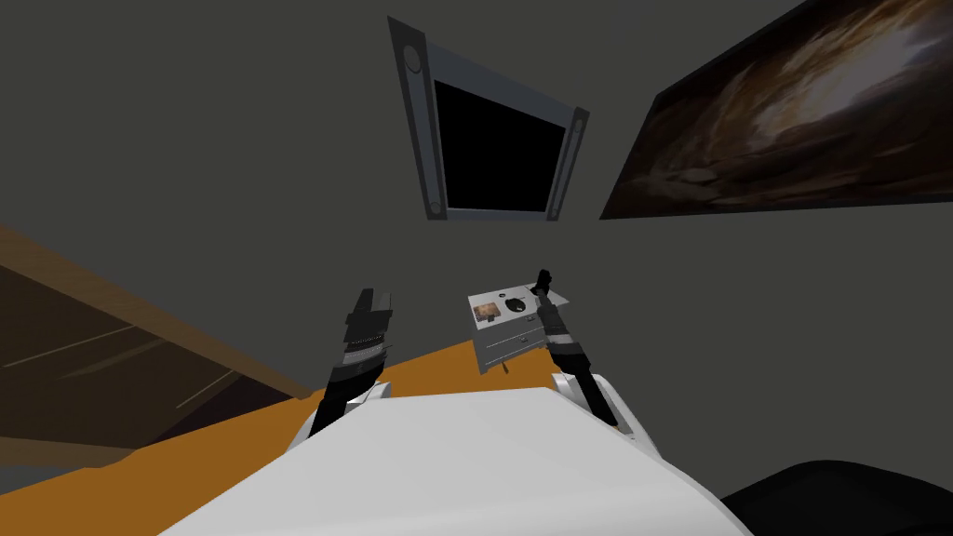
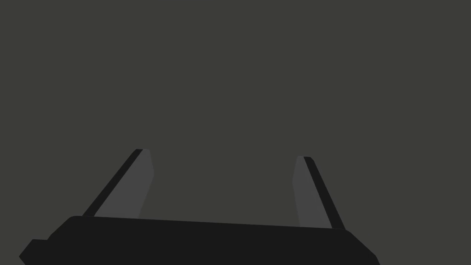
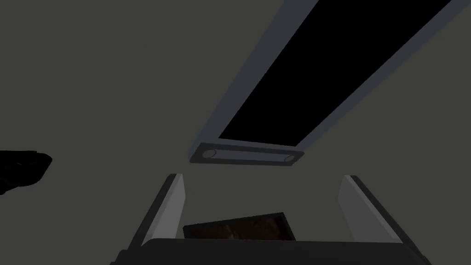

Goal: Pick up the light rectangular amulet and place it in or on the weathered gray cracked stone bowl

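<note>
Room: dark grey wall (image 1: 186, 140), a grey-framed window (image 1: 417, 121) with a black area behind it, a dark painting (image 1: 791, 121), orange floor (image 1: 233, 437).
Left gripper: (image 1: 374, 296) raised before the wall, left of the cabinet, fingers spread wide, holding nothing.
Cabinet: small white drawer unit (image 1: 510, 346) by the wall.
Amulet: pale tan rectangle (image 1: 484, 312) lying on the cabinet top.
Bowl: small dark round shape (image 1: 515, 303) just right of the amulet.
Right gripper: (image 1: 543, 276) over the cabinet's right edge, fingers apart, empty.
</note>
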